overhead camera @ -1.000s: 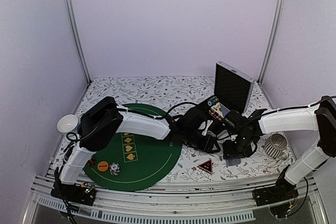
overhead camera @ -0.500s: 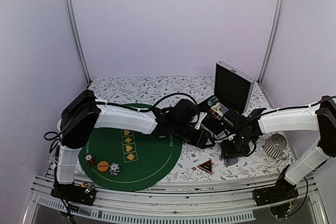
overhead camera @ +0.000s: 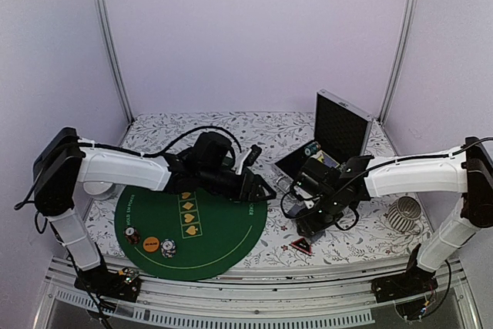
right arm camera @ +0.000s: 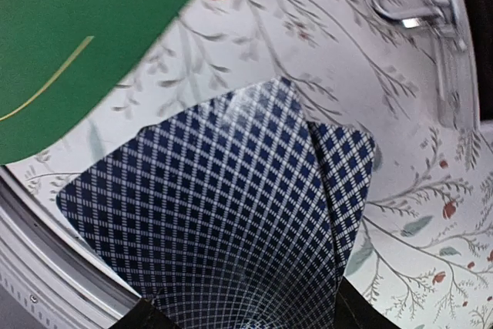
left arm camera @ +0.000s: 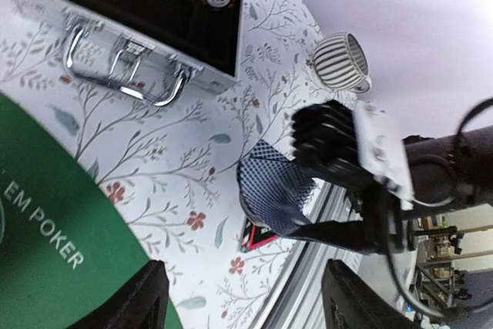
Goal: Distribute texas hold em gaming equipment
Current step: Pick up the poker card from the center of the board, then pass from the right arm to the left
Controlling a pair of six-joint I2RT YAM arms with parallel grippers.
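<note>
Since a second ago, your left arm has swung back from beside the case. The left gripper now hangs over the right edge of the green mat; before, it sat off the mat, close against the right one. Its fingers stand wide apart with nothing between them. The right gripper has drifted closer to the mat and now sits just off its right edge, clenched on the playing cards.

The cards show their backs, a dark blue and white diamond lattice. You can tell two apart, fanned, with the broader one in front and a second peeking out at its right side. Whether more lie behind cannot be seen. They are held above the floral cloth, just right of the mat and near the red-black triangle token. The token lies where it lay before, off the mat's near right edge.

On the mat's near left part rest a brown striped chip stack, an orange disc and a white-and-black chip stack, all unmoved. The open case stands beyond the mat's right side. The white ribbed cup is farther right of the mat.
</note>
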